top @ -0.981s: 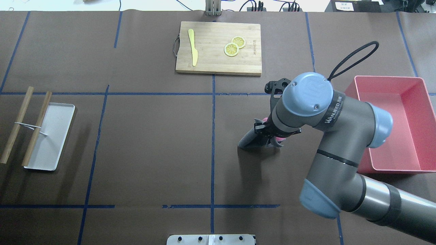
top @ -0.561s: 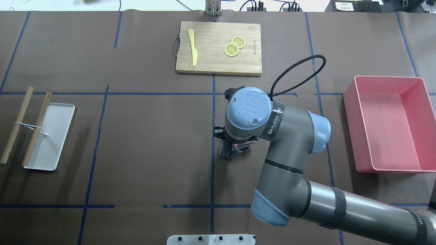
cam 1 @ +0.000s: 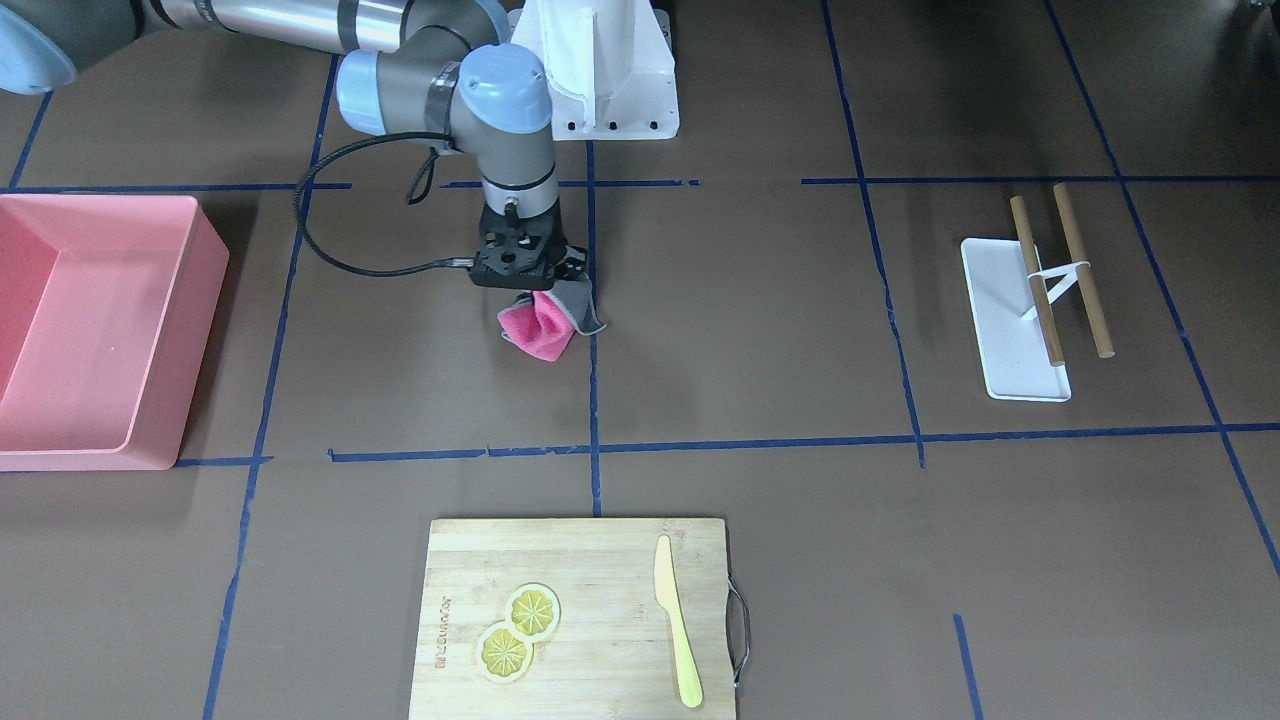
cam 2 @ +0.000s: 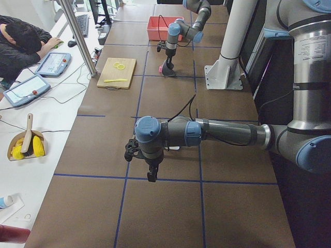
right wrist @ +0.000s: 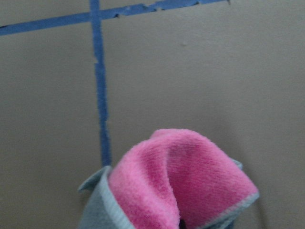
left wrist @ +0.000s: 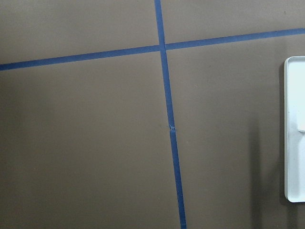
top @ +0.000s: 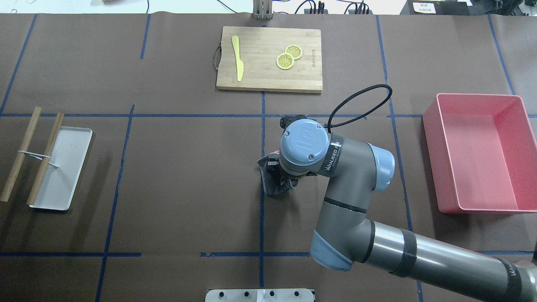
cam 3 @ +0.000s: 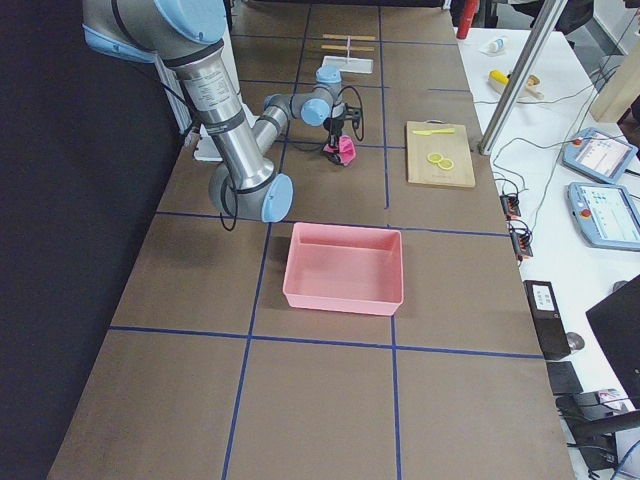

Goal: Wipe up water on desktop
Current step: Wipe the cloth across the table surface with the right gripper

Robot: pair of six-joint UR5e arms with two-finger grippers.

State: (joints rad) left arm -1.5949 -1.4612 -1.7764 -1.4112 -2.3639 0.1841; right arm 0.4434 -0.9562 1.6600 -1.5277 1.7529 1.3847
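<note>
The brown desktop carries a grid of blue tape lines. My right gripper points down near the table's middle and is shut on a pink and grey cloth. The cloth touches the desktop at the central blue line, and its grey side shows in the overhead view. The right wrist view shows the bunched cloth over the brown surface. I see no water. My left gripper hangs above the desktop near the white tray end; I cannot tell whether it is open.
A bamboo cutting board with two lemon slices and a yellow knife lies at the far side. A pink bin stands at the right. A white tray with two wooden rods lies at the left.
My right arm has swept left from near the pink bin to the central blue line, carrying and lowering the cloth. The cloth now spreads slightly over that line.
</note>
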